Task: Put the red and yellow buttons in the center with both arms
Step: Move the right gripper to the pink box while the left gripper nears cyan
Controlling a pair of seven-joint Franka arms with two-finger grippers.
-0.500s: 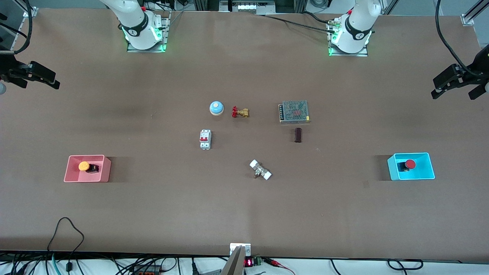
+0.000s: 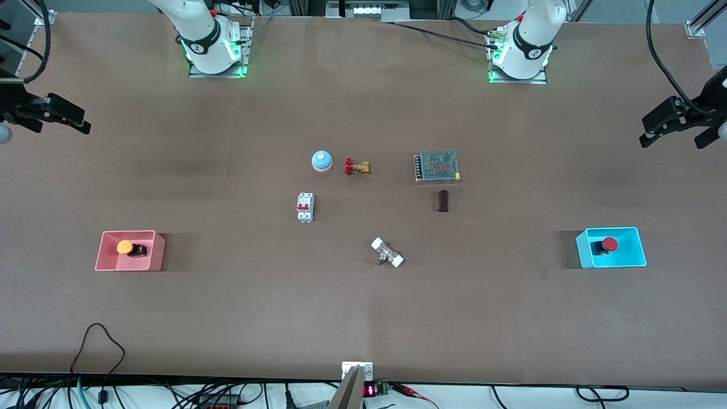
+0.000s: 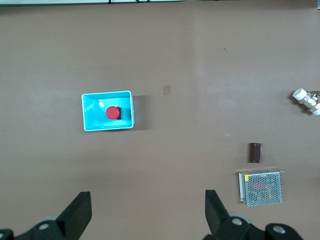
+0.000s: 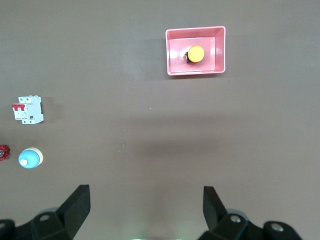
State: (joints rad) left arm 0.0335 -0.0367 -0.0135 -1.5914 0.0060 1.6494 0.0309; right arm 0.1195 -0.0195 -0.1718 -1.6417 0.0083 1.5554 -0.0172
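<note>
Left wrist view shows my left end effector (image 3: 145, 215) spread wide and empty, high over the bare table (image 3: 165, 50) at the left arm's end. Under it stands the cyan tray (image 3: 90, 120), with the red button (image 3: 112, 112) lying inside against one wall. My right end effector (image 4: 145, 210) is just as wide open and empty, over the right arm's end of the table. The pink tray (image 4: 172, 55) there holds the yellow button (image 4: 195, 53).

The front view catches only the dark end effectors at its edges, but it alone shows both trays at once, well apart, with the table's center between them. There lie the blue bell (image 2: 321, 161) with a brass valve (image 2: 357, 167) just beside it, a white breaker (image 2: 305, 207), a mesh-topped power supply (image 2: 437, 166), a dark block (image 2: 443, 200) and a white-ended fitting (image 2: 387, 253) nearest the front camera. My left wrist view misses the bell, valve and breaker; my right wrist view misses the power supply, block and fitting.
</note>
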